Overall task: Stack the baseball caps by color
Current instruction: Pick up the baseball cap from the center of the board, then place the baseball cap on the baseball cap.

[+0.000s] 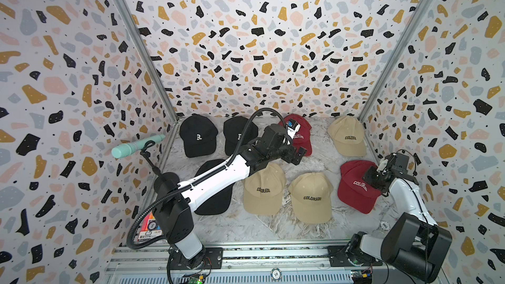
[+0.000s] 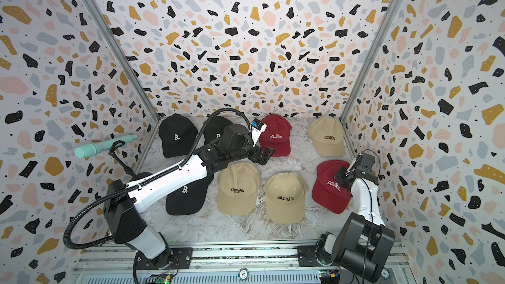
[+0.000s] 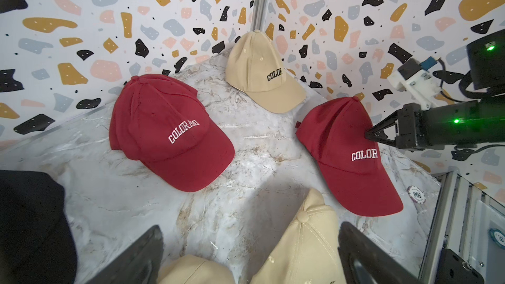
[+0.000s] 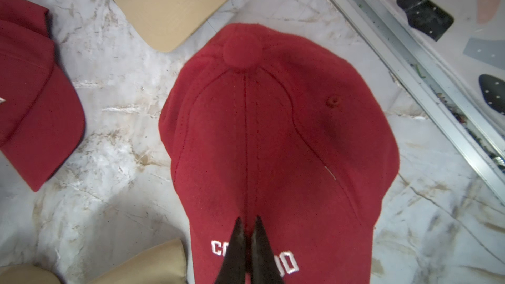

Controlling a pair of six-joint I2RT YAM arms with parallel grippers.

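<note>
a: what is laid on the marble table (image 1: 273,228), at the robot's right?
b: the near red cap (image 1: 352,189); its long axis is run far to near, and the brim is pointed toward the robot.
a: is it gripped?
b: its crown is pinched by the right gripper (image 4: 247,222); the left gripper (image 1: 297,157) is held spread, empty.

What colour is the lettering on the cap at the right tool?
White lettering on the dark red cap; clearest in the right wrist view.

Bright even overhead light, soft shadows, sharp focus, wide-angle bending at the edges.
</note>
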